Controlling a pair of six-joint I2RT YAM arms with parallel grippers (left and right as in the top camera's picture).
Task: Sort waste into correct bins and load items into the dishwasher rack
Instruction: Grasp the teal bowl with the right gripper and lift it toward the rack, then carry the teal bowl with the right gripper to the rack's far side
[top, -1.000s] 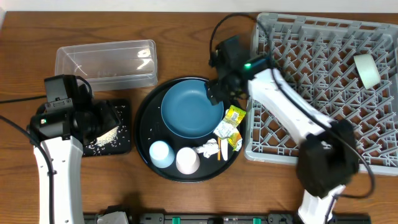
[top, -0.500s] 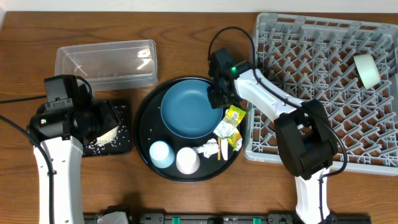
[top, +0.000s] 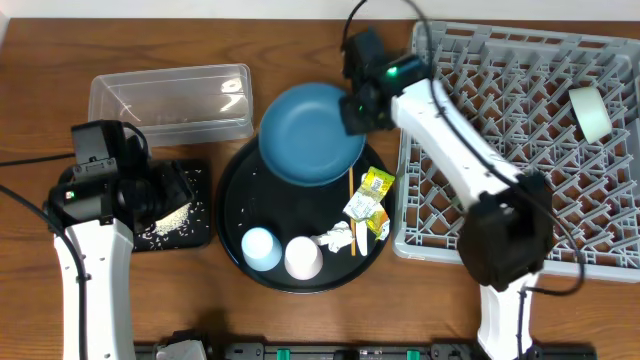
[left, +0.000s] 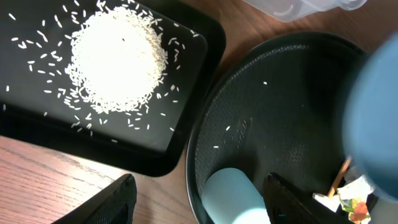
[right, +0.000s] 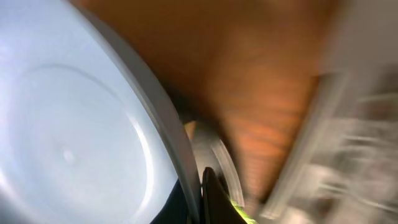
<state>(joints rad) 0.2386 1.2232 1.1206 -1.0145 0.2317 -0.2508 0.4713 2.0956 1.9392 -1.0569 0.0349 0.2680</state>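
— Spotting, from the left wrist, the left claw (left: 199, 183) spread wide, empty, framing the pale blue cup (left: 233, 198); beyond, rice (left: 118, 59) heaped in the black tray (left: 193, 81).

— Seeing, overhead and from the right wrist, the right claw (top: 358, 110) clamped on the rim of the blue plate (top: 305, 135), above the far edge of the round tray (top: 232, 200), beside the rack (top: 540, 110).

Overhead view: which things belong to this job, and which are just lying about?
Job: blue plate, pale blue cup, whitish cup, cream bowl, wooden stick, wrappers, white scrap, rice, clear tub, black rectangular tray, grey rack.
Lying about: round black tray.
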